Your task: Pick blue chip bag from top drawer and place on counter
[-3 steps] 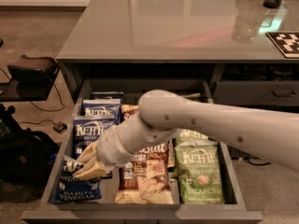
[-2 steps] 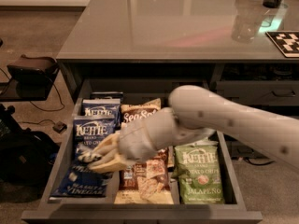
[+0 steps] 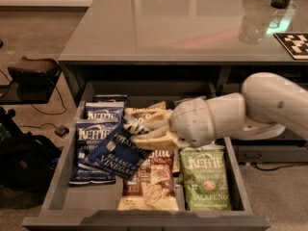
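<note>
Since the coming lift depends on how the bag hangs from the grip, start at the left wall of the top drawer [image 3: 62,177]. There a row of spare blue bags [image 3: 96,126] lies flat, one behind another. Overlapping them, the blue chip bag [image 3: 115,153] is tilted, its long axis running from a low left corner up to a high right corner. That high corner is where the gripper [image 3: 139,134] has it: the jaws are closed on the bag's upper edge, nearly together, with only the foil between them. The bag therefore trails down and to the left of the jaws, over the spare bags and the edge of the middle row.

Beneath the gripper, the brown bags [image 3: 151,177] fill the middle row and a green Jalapeno bag [image 3: 204,177] lies beside them. The arm [image 3: 269,100] enters from the right.

The tabletop [image 3: 159,28] lies above and behind the drawer, its front edge over the drawer's back. In my judgement the hanging low corner must rise past that edge before the gripper moves back.
</note>
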`<state>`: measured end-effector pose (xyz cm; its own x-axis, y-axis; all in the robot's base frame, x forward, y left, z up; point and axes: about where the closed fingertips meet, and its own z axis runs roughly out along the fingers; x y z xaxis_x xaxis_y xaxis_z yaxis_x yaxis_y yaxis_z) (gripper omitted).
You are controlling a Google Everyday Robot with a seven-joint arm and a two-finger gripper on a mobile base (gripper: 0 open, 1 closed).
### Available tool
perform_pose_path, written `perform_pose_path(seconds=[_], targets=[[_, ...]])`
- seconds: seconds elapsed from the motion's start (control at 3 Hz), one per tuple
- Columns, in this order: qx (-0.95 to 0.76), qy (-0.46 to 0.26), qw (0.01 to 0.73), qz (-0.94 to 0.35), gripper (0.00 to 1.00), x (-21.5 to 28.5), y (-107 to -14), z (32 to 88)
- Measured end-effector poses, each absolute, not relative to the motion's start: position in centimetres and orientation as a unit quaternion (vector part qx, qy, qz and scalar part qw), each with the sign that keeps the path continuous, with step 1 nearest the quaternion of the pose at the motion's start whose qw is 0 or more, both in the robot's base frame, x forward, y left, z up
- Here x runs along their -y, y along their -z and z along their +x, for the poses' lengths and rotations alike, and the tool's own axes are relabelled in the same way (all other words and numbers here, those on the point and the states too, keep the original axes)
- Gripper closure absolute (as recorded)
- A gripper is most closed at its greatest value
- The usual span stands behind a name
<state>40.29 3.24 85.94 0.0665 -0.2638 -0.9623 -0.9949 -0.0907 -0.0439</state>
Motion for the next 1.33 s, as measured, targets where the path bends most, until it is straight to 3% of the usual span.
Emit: perform_pose_path(seconds=[0.67,1.33], targets=[[-0.524,-0.414,0.459,-0.586,1.0,2.0,-93.8,40.0],[-0.504,-0.411,0.452,-0.61,1.0,2.6,-96.9,41.3]])
